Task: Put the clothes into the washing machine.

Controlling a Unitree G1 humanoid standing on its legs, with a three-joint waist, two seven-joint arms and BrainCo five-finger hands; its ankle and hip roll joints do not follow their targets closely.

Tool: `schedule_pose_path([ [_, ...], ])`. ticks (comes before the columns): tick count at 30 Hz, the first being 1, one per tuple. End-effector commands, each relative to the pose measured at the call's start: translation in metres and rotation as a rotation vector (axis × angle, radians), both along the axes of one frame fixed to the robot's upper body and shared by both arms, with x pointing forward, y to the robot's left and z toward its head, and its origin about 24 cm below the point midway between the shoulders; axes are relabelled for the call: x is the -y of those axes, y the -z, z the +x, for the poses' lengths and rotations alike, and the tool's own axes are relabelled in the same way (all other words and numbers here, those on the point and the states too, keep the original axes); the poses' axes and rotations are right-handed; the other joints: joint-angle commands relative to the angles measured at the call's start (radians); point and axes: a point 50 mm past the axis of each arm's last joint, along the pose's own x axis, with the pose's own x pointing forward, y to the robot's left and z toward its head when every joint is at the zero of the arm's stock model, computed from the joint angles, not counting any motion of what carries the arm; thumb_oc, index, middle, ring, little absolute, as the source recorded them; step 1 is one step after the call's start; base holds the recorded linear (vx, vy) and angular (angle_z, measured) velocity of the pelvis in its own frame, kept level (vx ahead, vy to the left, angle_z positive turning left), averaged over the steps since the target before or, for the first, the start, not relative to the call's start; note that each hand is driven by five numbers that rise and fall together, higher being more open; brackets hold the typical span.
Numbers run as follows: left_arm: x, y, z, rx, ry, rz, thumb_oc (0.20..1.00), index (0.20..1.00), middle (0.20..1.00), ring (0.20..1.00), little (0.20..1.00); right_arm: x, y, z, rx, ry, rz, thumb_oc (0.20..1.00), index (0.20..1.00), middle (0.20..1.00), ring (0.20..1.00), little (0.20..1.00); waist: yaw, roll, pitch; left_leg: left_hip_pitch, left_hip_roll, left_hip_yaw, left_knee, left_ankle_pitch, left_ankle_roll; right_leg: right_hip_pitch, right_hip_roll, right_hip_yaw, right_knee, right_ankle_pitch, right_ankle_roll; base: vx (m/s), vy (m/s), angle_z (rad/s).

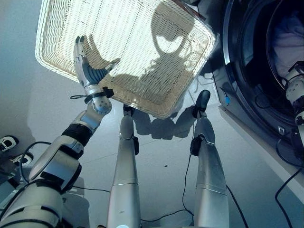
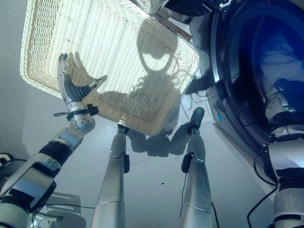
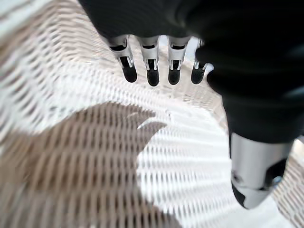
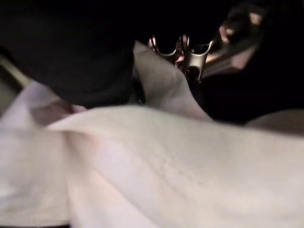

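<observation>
Over on the head camera's left eye view, the left hand [image 1: 89, 66] hangs above the white wicker basket [image 1: 142, 42], fingers straight and loosely together, thumb stuck out to the side. Nothing's between fingers and thumb, just basket weave past the fingertips.

Right eye view: same deal, plus the washing machine [image 2: 228, 61] with its round opening, and pale clothes [image 2: 280, 61] already sitting inside the drum. The right arm goes into that opening, and the hand itself is hidden in there.

Left wrist view: dark fingertips [image 3: 152, 76] lined up in a row, relaxed, hovering over the basket's woven floor, not touching it as far as I can see.

Right wrist view: the right hand [image 4: 187, 54] is deep in the dark drum, pale cloth bunched right up against its fingers. Can't tell if they're curled on it or loose.
</observation>
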Motion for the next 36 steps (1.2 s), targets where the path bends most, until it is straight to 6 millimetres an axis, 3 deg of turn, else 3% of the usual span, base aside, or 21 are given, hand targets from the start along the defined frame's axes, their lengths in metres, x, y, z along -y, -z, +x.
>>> schedule_pose_path([
  [1, -0.015, 0.003, -0.005, 0.019, -0.033, -0.044, 1.0, 1.0, 1.0, 1.0, 1.0, 0.044, -0.016, -0.044, 0.039, 0.218, -0.083, 0.413, 0.413, 0.413, 0.413, 0.413, -0.037, 0.003, -0.005, 0.039, -0.046, 0.019, -0.033, -0.034, 0.094, 0.039, 0.075, -0.026, 0.016, -0.009, 0.064, 0.0, 0.0, 0.0],
  [2, -0.014, 0.003, -0.004, 0.012, -0.029, -0.046, 1.0, 1.0, 1.0, 1.0, 1.0, 0.036, -0.022, -0.039, 0.002, 0.226, -0.138, 1.0, 1.0, 1.0, 1.0, 1.0, -0.032, 0.007, -0.005, 0.046, -0.051, 0.017, -0.037, -0.035, 0.094, 0.044, 0.073, -0.027, 0.012, -0.01, 0.064, 0.0, 0.0, 0.0],
  [9, -0.014, -0.006, 0.001, 0.009, -0.009, -0.056, 1.0, 1.0, 1.0, 1.0, 1.0, 0.02, -0.035, -0.024, -0.273, 0.205, -0.331, 1.0, 1.0, 1.0, 1.0, 1.0, -0.021, 0.024, -0.005, 0.056, -0.052, 0.019, -0.053, -0.031, 0.091, 0.054, 0.063, -0.028, 0.0, -0.016, 0.063, 0.0, 0.019, -0.01],
  [17, -0.018, -0.017, 0.002, 0.021, -0.003, -0.048, 1.0, 1.0, 1.0, 1.0, 1.0, 0.018, -0.024, -0.015, -0.418, 0.07, -0.284, 1.0, 1.0, 1.0, 1.0, 1.0, -0.01, 0.023, -0.005, 0.051, -0.052, 0.015, -0.06, -0.03, 0.089, 0.059, 0.059, -0.041, -0.013, -0.016, 0.063, -0.01, -0.012, 0.0],
  [21, -0.018, -0.019, 0.002, 0.024, 0.0, -0.042, 1.0, 1.0, 1.0, 1.0, 1.0, 0.018, -0.035, -0.02, -0.655, 0.201, -0.478, 1.0, 1.0, 1.0, 1.0, 1.0, -0.009, 0.021, -0.005, 0.048, -0.052, 0.016, -0.058, -0.028, 0.09, 0.06, 0.06, -0.044, -0.012, -0.015, 0.065, 0.0, 0.0, 0.0],
  [23, -0.019, -0.021, 0.002, 0.026, 0.003, -0.041, 1.0, 1.0, 1.0, 1.0, 1.0, 0.015, -0.041, -0.02, -0.666, 0.238, -0.51, 1.0, 1.0, 1.0, 1.0, 1.0, -0.008, 0.021, -0.005, 0.047, -0.051, 0.015, -0.057, -0.027, 0.091, 0.06, 0.06, -0.045, -0.011, -0.015, 0.065, 0.0, 0.0, 0.0],
  [30, -0.016, -0.022, 0.002, 0.037, 0.014, -0.045, 1.0, 1.0, 1.0, 1.0, 1.0, 0.0, -0.062, -0.022, -0.424, 0.388, -0.582, 1.0, 1.0, 1.0, 1.0, 1.0, -0.01, 0.03, -0.005, 0.041, -0.052, 0.015, -0.059, -0.035, 0.092, 0.054, 0.061, -0.041, -0.011, -0.025, 0.067, 0.0, 0.0, 0.0],
  [36, -0.012, -0.015, 0.002, 0.04, 0.016, -0.067, 1.0, 1.0, 1.0, 1.0, 1.0, -0.011, -0.066, -0.022, -0.14, 0.404, -0.538, 1.0, 1.0, 1.0, 1.0, 1.0, -0.017, 0.038, -0.005, 0.038, -0.052, 0.024, -0.049, -0.044, 0.089, 0.049, 0.059, -0.033, -0.005, -0.035, 0.065, 0.01, 0.034, -0.01],
])
